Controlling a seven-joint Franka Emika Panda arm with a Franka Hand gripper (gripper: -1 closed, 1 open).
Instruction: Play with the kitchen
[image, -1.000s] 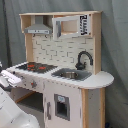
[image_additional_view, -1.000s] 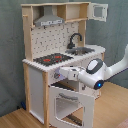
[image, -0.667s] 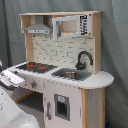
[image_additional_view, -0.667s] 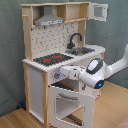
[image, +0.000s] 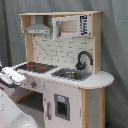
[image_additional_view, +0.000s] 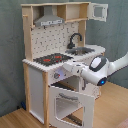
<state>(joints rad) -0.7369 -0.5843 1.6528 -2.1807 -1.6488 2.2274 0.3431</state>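
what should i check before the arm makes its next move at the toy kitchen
1. Oven door position: hanging open in the second exterior view, ok if opening was intended.
2. Gripper location: at the front edge of the kitchen just below the hob, ok.
3. Grip state: fingers hidden, cannot tell.
4. Hob surface: nothing on it in both exterior views, ok.
5. Sink and tap: apart from the arm, ok.
6. Clearance between the arm and the open door: close together, cannot tell.
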